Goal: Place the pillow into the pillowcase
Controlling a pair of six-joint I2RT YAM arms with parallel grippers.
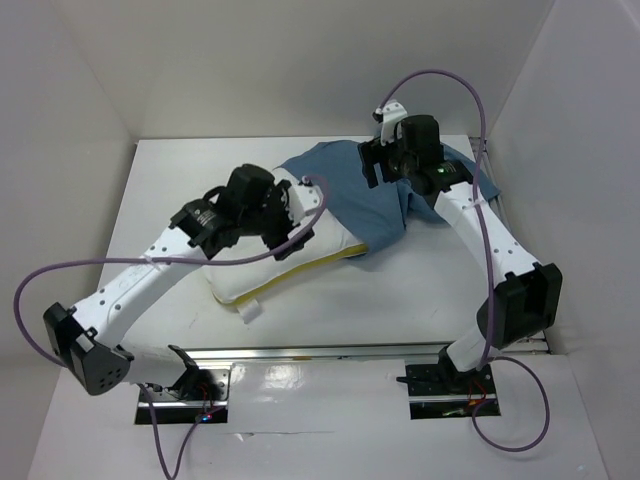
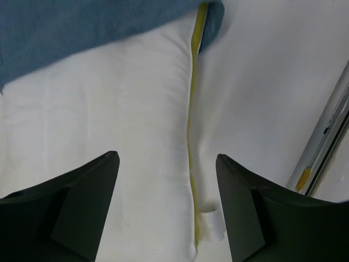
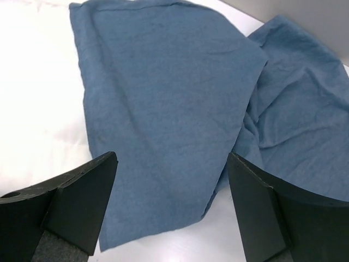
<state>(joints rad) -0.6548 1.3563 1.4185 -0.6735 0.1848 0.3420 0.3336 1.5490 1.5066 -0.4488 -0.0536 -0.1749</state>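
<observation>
White desk (image 1: 400,300): pillow (image 1: 240,280) centre, its 1 o'clock end covered by the pillowcase (image 1: 360,200). Both left jaws and right jaws released. Pinch only the top hem layer, feed pillow toward 1 o'clock.

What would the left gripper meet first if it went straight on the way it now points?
Most likely the pillow: the open left gripper frames its white face and yellow strip, while the pillowcase lies beyond. Depth is unclear.

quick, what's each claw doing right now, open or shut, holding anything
Left claw: open, empty, over the pillow.
Right claw: open, empty, over the pillowcase.
</observation>
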